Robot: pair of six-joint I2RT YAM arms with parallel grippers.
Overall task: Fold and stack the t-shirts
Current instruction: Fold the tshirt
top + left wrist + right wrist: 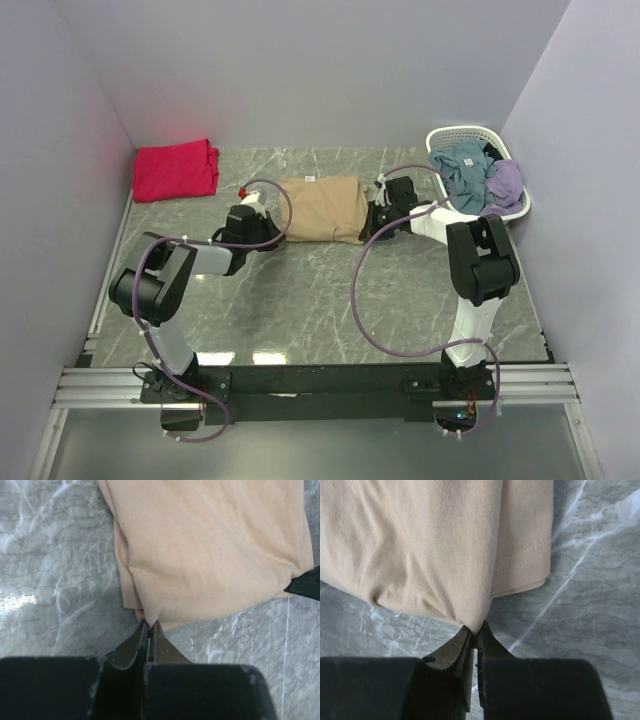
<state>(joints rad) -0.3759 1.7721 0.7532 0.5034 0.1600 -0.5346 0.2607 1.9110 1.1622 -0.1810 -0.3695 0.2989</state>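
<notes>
Tan folded cotton t-shirt [322, 208] lies at the middle of the grey marble-patterned tabletop [320, 300]. The left arm's jaws are clenched on a pinch of cloth at its left edge, and the right arm's jaws likewise grasp its right edge. A bright red-pink t-shirt [176, 168] lies in the far left corner. A white lattice basket [450, 133] holding clothes stands far right.

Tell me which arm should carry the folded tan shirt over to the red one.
Left, probably. The red shirt lies far left, on its side. The left gripper is shut on the tan shirt at its edge; the right gripper, also pinching it, sits farther away.
</notes>
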